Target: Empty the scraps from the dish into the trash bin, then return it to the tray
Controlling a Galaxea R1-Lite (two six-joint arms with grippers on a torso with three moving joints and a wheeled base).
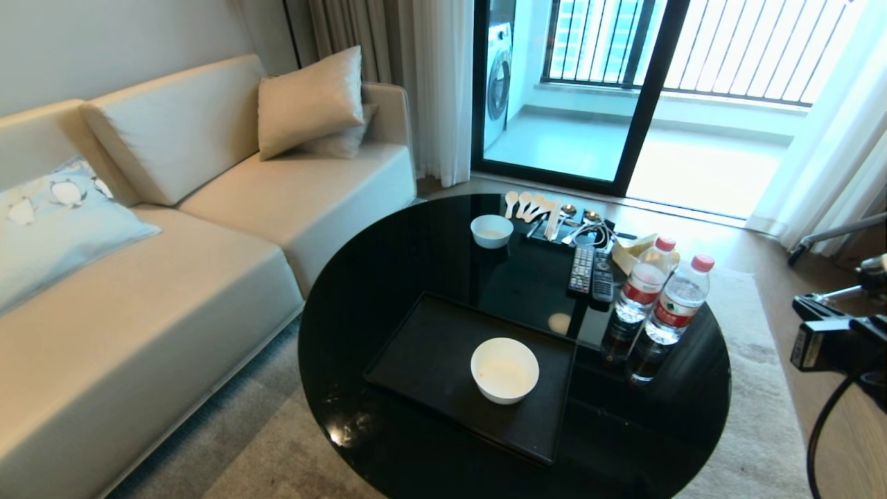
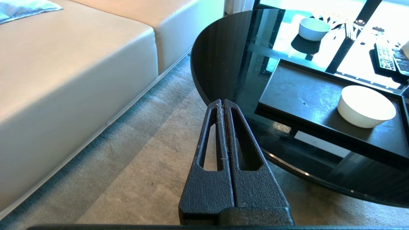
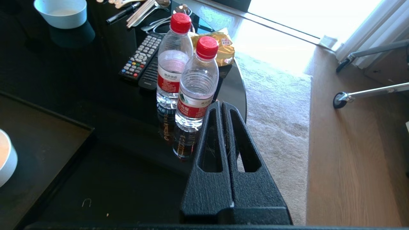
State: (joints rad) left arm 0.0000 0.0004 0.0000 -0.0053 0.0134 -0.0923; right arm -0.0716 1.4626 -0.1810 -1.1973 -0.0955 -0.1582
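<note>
The dish, a deep cream-white bowl, stands upright on the black tray near its right end. No scraps show in it, and the trash bin is out of view. My left gripper hangs shut and empty over the carpet, left of the table, with the dish and the tray off to its side. My right gripper is shut on nothing out to the right of the table, clear of the bottles. Only the dish's rim shows in the right wrist view. Only my right gripper appears in the head view.
The round black glass table also bears a smaller white bowl, spoons and cutlery, two remotes, two water bottles and a snack packet. A beige sofa stands to the left. The dark thing at the right is my right gripper.
</note>
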